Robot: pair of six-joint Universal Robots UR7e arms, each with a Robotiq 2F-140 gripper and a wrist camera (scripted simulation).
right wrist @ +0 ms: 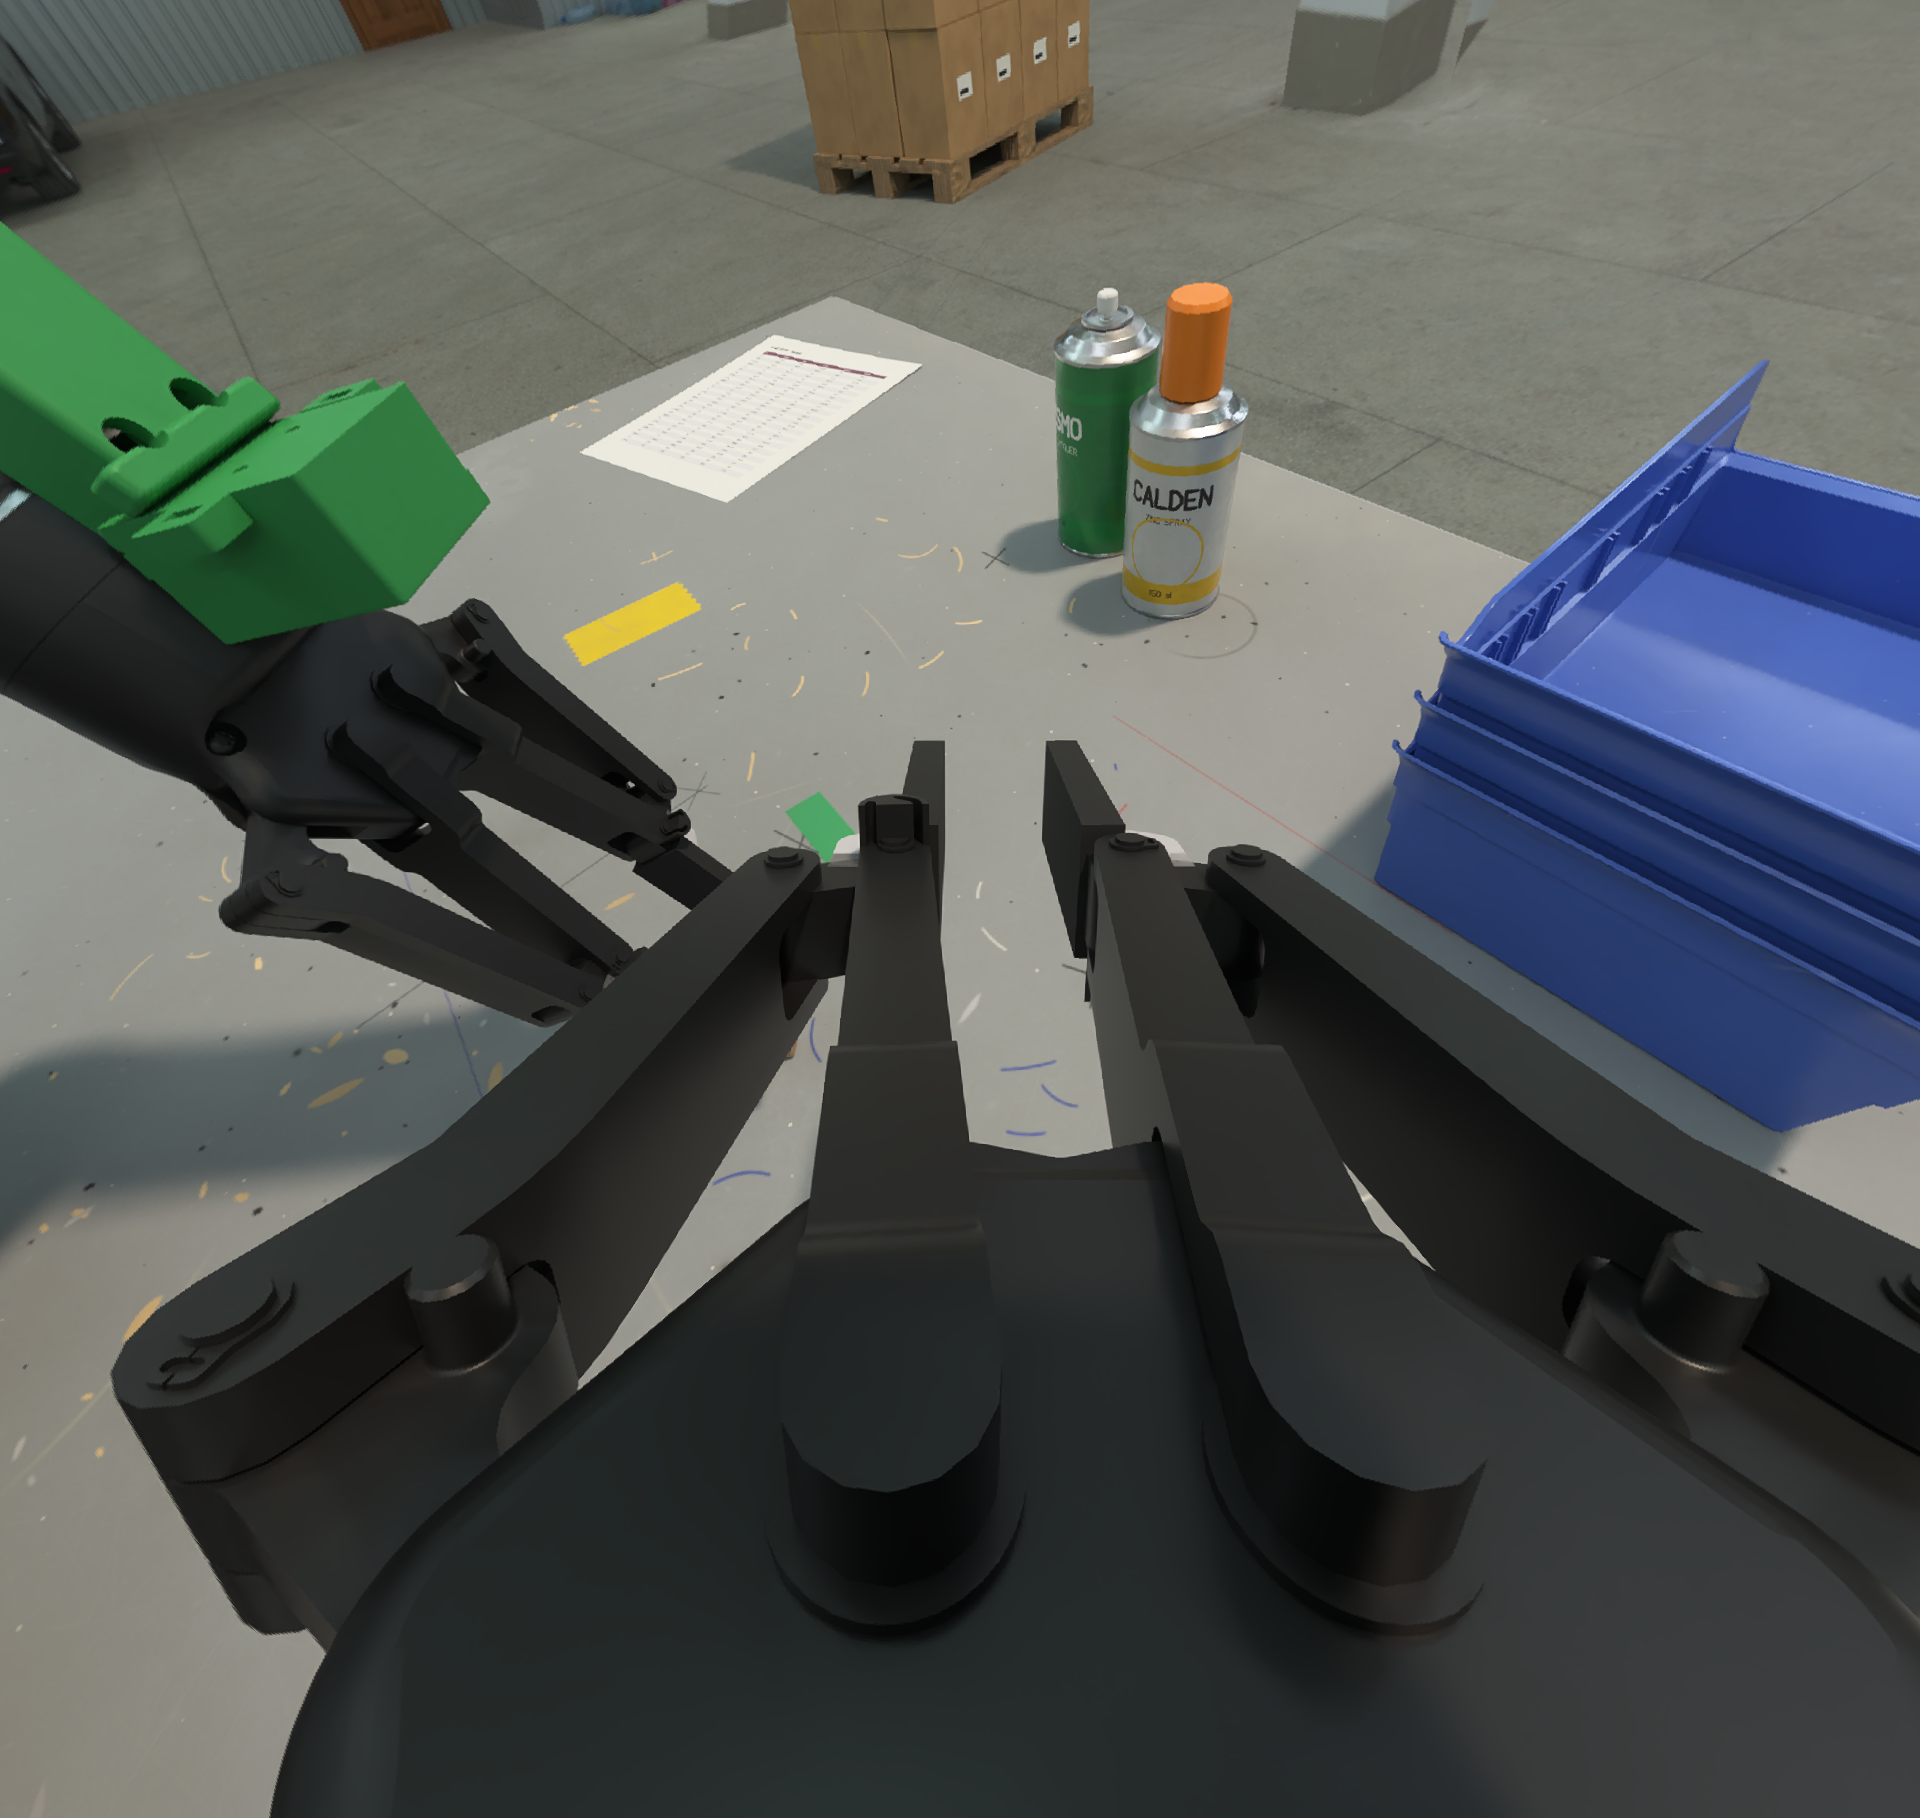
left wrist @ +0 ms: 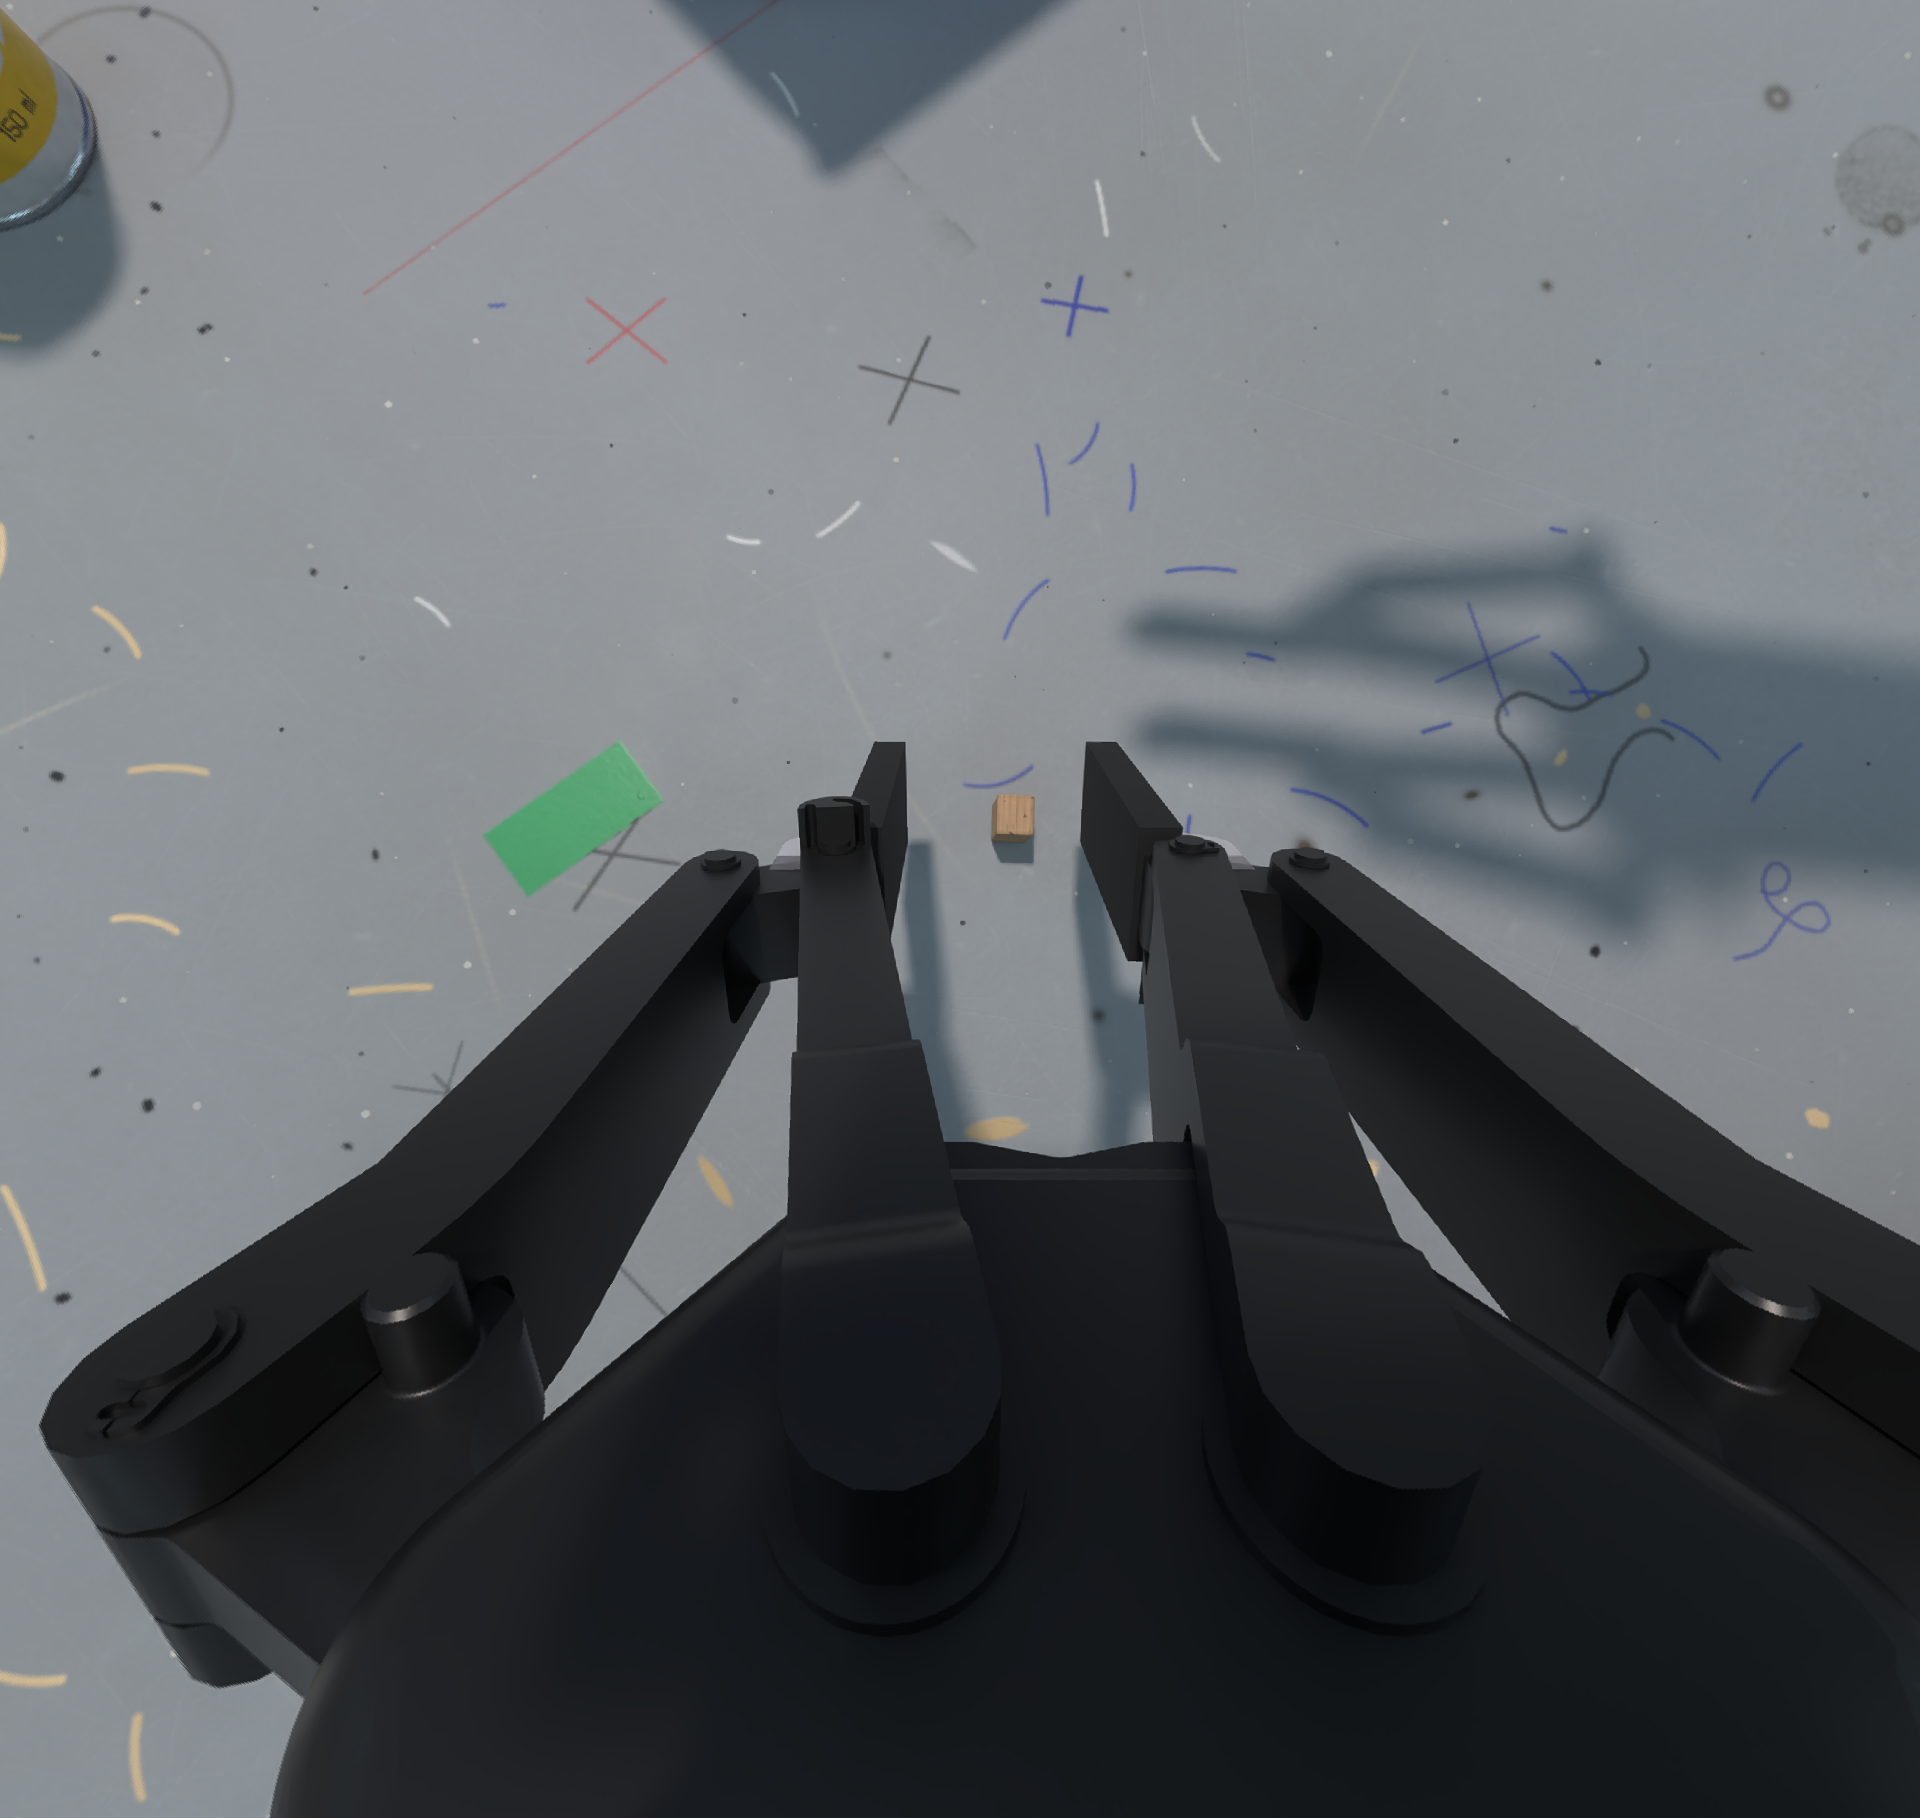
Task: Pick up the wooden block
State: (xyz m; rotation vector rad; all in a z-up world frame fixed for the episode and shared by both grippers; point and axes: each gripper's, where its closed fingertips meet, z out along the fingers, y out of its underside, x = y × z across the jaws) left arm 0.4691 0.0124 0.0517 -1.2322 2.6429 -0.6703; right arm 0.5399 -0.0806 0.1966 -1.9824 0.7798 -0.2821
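A small light wooden block (left wrist: 1013, 819) lies on the grey table (left wrist: 1351, 366). In the left wrist view my left gripper (left wrist: 993, 781) is open above it, and the block shows in the gap between the two fingertips, well below them. My right gripper (right wrist: 994, 781) is open and empty over the table. The left gripper also shows in the right wrist view (right wrist: 665, 895) at the left, under a green arm mount; its fingertips are hidden behind my right gripper's linkage. The block does not show in the right wrist view.
A green tape patch (left wrist: 571, 818) lies left of the block. A stack of blue bins (right wrist: 1683, 760) stands at the right. Two spray cans (right wrist: 1148, 459), a paper sheet (right wrist: 748, 418) and a yellow tape patch (right wrist: 631, 623) lie farther back. The table edge runs behind them.
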